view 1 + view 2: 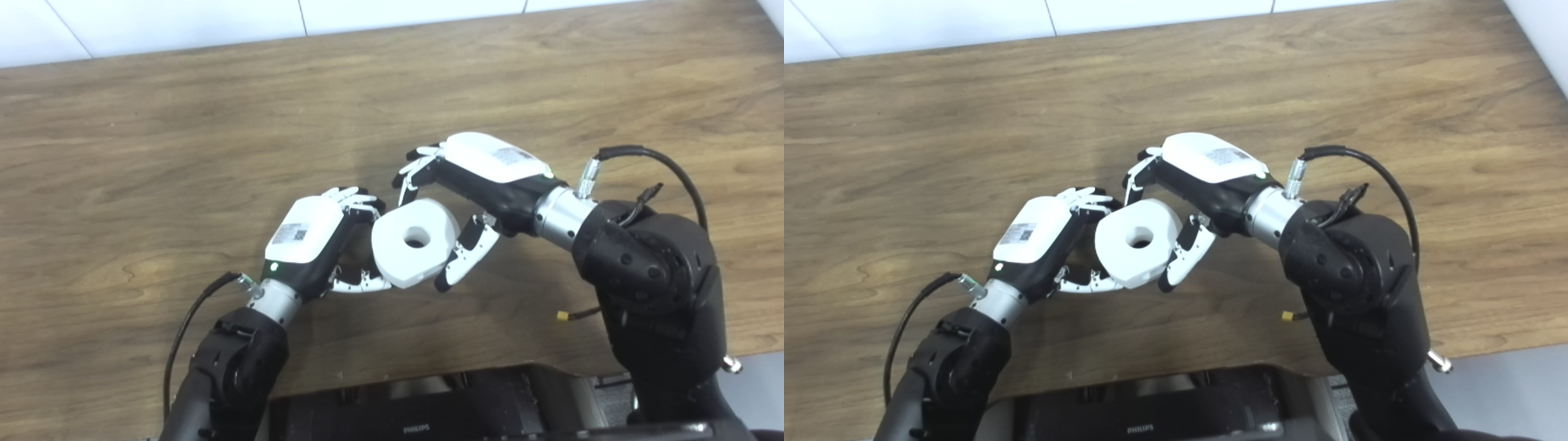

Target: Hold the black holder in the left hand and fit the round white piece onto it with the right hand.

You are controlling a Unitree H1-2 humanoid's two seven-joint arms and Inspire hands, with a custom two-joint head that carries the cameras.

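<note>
The round white piece [398, 260], a thick ring with a centre hole, hangs tilted just above the wooden table [184, 122] between my two hands. My left hand [309, 233] curls round its left side from below. The black holder is almost wholly hidden behind the ring; only something dark shows through the hole. My right hand [484, 177] reaches in from the right, with its fingers [416, 168] over the ring's top edge and its thumb against the right rim. The same ring [1118, 254] shows in the right eye view.
A black cable [190, 318] trails from my left wrist, and another [667, 165] loops over my right forearm. A small yellow connector [562, 316] hangs from my right arm near the table's front edge. A black Philips unit [416, 422] sits below that edge. White wall tiles border the far side.
</note>
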